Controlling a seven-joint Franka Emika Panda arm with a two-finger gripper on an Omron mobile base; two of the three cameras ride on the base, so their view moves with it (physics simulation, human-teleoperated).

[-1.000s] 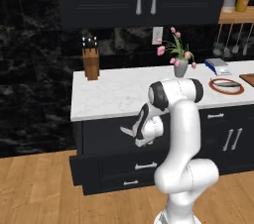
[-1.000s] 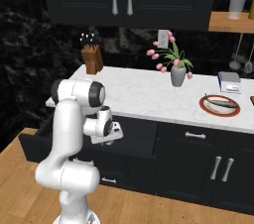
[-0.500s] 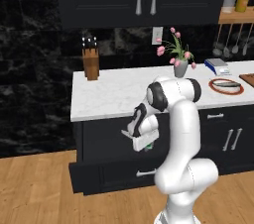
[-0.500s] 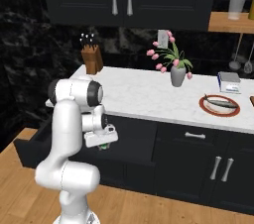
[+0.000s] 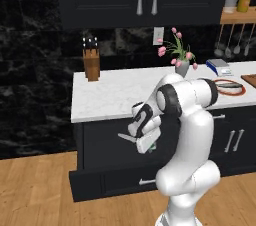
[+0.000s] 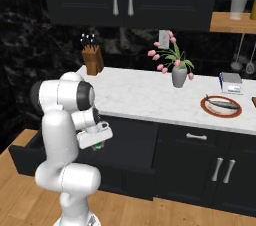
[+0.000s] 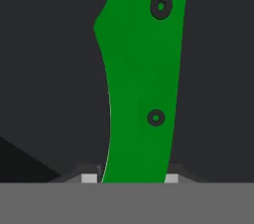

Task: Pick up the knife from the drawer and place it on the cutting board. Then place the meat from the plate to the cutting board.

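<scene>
Jaws clamped on knife, green handle running 6 to 12 o'clock between finger tips in hand view. Gripper hangs above pulled-out drawer, silver blade jutting toward 9 o'clock in left base view. Counter at 3 o'clock: meat lying on plate. Cutting board corner beyond plate, at frame edge.

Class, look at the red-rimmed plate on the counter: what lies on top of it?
A slim grey fish lies across the plate. The part of the plate's centre under the fish is covered.
</scene>
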